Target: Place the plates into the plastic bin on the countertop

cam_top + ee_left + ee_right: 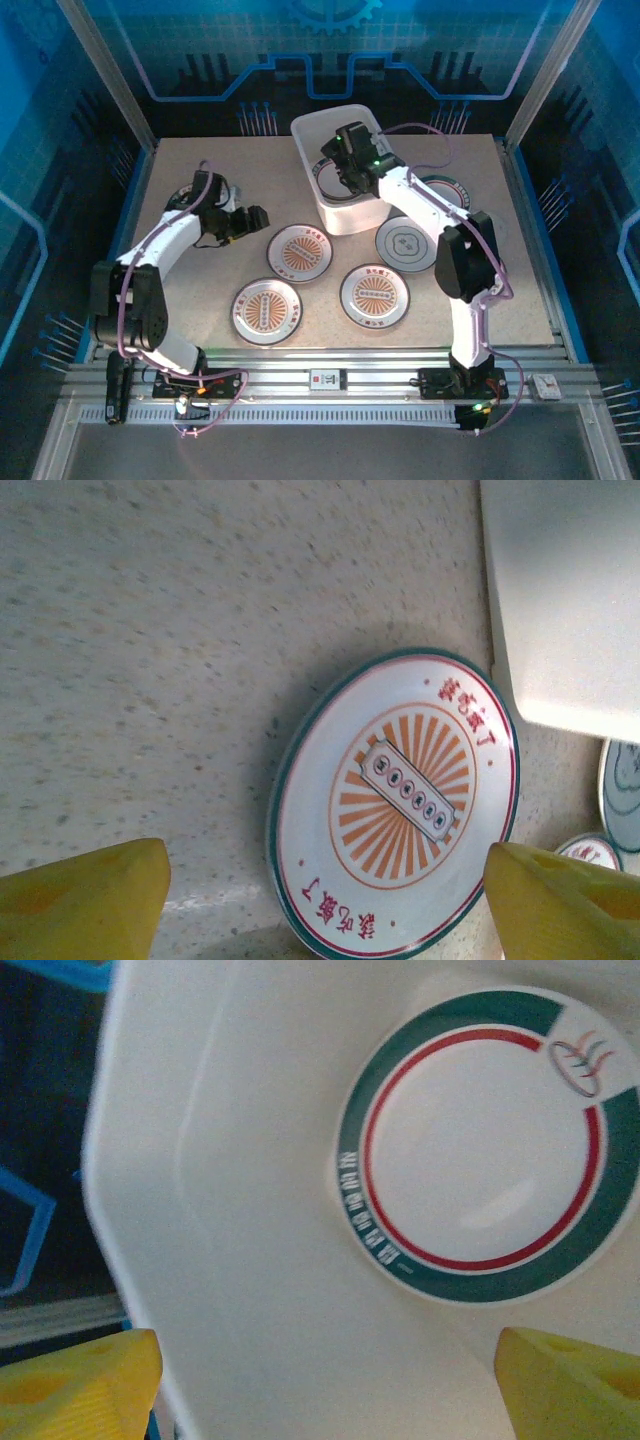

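Plastic bin [250, 1160] being loaded
Right fingers [80, 1385] are hanging apart, the green-rimmed plate [490, 1145] beneath them lying free; left fingers [80, 900], also apart, are framing the sunburst plate [395, 800] for pickup.

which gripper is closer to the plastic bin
Right. The right gripper hangs open directly over the plastic bin; the left gripper is off to its left, over the countertop near a sunburst plate.

A plate [485, 1145] lies in the plastic bin [260, 1260] on the countertop [200, 160].
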Robot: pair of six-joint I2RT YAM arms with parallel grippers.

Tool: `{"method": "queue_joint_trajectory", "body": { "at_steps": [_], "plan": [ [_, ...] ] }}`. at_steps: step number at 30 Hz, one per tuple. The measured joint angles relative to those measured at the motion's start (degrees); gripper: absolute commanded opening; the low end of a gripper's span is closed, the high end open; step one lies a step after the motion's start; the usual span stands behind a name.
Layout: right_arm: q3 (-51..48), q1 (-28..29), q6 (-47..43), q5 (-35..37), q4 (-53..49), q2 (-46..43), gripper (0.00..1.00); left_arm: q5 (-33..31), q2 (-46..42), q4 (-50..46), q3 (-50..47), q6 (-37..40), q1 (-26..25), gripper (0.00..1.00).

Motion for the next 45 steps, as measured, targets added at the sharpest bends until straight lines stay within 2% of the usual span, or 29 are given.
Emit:
{"method": "queue_joint_trajectory", "body": {
  "at_steps": [7,15,20,35,45],
  "plan": [
    [-6.32,1.22,-9.99,-4.35,3.45,-8.94,0.82,-2.69,4.42,-0.28,0.02,0.04,-5.31,0.81],
    [-21.55,1.46,-18.25,-7.17,8.04,-21.97,0.75,-4.81,4.44,1.33,-1.4,-0.11,-5.95,0.81],
    [-25.92,1.73,-22.03,-7.78,9.62,-26.64,0.72,-4.72,6.45,1.88,-1.6,-0.17,-6.71,0.8],
    [-32.54,1.7,-23.76,-10.67,13.86,-27.93,0.6,-4.04,12.85,1.99,0.15,-1.14,-8.55,0.73],
    [-36.61,1.66,-22.34,-9.33,15.69,-29.79,0.54,-3.65,14.82,2.12,1.64,-1.29,-8.61,0.56]
  ]
}}
